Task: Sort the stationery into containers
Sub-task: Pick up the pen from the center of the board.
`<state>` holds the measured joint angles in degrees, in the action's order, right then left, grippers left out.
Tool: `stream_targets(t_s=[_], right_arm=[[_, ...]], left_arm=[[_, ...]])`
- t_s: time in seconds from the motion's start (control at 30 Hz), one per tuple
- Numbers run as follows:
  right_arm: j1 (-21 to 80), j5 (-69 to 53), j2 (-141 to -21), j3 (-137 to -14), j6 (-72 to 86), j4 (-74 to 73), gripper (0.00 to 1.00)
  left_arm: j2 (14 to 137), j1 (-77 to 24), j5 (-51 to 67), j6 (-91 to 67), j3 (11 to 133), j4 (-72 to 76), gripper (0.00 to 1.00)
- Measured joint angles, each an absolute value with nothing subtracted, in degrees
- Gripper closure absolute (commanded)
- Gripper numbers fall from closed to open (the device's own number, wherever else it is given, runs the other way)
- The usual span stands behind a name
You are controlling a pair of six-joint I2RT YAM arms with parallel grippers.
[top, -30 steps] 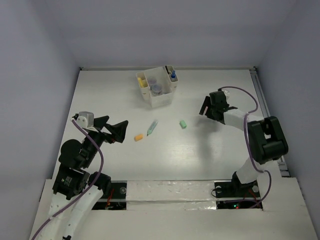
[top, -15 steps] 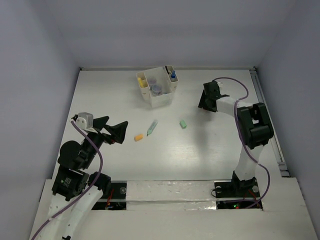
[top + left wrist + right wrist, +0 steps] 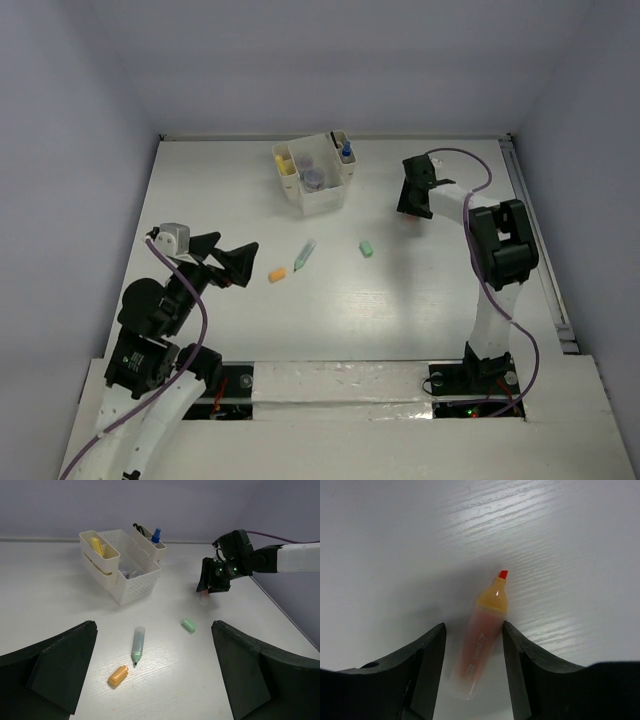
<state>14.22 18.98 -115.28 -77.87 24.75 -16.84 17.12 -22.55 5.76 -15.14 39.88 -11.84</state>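
Observation:
The cream-white organizer point(image 3: 322, 200) stands at the far middle and holds a yellow block point(image 3: 284, 163), a purple jar point(image 3: 314, 177) and a blue-capped bottle point(image 3: 346, 151). An orange block point(image 3: 277, 274), a light green marker point(image 3: 304, 254) and a green block point(image 3: 366, 248) lie on the table. My left gripper point(image 3: 228, 262) is open and empty, left of the orange block. My right gripper point(image 3: 413, 190) is open and low over the table. In the right wrist view its jaws straddle an uncapped orange highlighter point(image 3: 482, 640) lying flat, with a gap on the left side.
The left wrist view shows the organizer point(image 3: 135, 587), the marker point(image 3: 137, 644), the orange block point(image 3: 118, 675), the green block point(image 3: 188, 625) and my right gripper point(image 3: 212, 577) beyond them. Grey walls close the table on three sides. A rail point(image 3: 530, 220) runs along the right edge.
My right gripper has moved slightly away, staying right of the organizer. The left arm has hardly moved.

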Motion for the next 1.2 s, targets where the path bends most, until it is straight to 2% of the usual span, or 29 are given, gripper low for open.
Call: stream_targets(t_s=[0.07, 0.1, 0.17, 0.3, 0.5, 0.63, 0.73, 0.9, 1.07, 1.2], right_arm=[[14.2, 19.3, -115.5, -78.3, 24.7, -17.5, 0.61], [14.2, 19.4, -115.6, -78.4, 24.7, -17.6, 0.73], [14.2, 19.6, -115.6, -78.4, 24.7, -17.6, 0.90], [14.2, 19.7, -115.4, -78.0, 24.6, -17.0, 1.00], [15.6, 18.0, -108.2, -69.5, 24.2, -12.4, 1.00], [22.1, 17.7, -100.7, -66.7, 24.1, -9.4, 1.00], [30.3, 16.2, -95.4, -66.6, 24.6, -4.6, 1.00], [41.8, 11.2, -90.0, -66.6, 27.0, 5.0, 1.00], [46.7, 7.8, -89.6, -66.6, 29.2, 10.7, 1.00], [49.8, 5.9, -89.7, -66.6, 30.5, 14.2, 1.00]], left_arm=[[17.7, -22.5, 6.0, -15.1, 39.9, -11.8, 0.01], [17.9, -22.5, 6.1, -15.1, 39.9, -11.8, 0.01], [18.3, -22.5, 6.6, -15.1, 39.7, -11.8, 0.01], [18.6, -22.5, 8.4, -15.1, 39.3, -11.5, 0.01], [21.6, -22.5, 13.3, -15.4, 38.9, -10.5, 0.01], [24.2, -22.5, 17.0, -15.7, 38.8, -9.2, 0.17], [26.4, -22.5, 19.4, -16.0, 38.6, -8.4, 0.24], [31.0, -22.2, 22.6, -16.4, 38.2, -7.9, 0.24], [34.1, -21.1, 22.8, -16.6, 38.2, -7.9, 0.23], [35.2, -20.1, 22.5, -16.7, 38.2, -7.9, 0.27]])
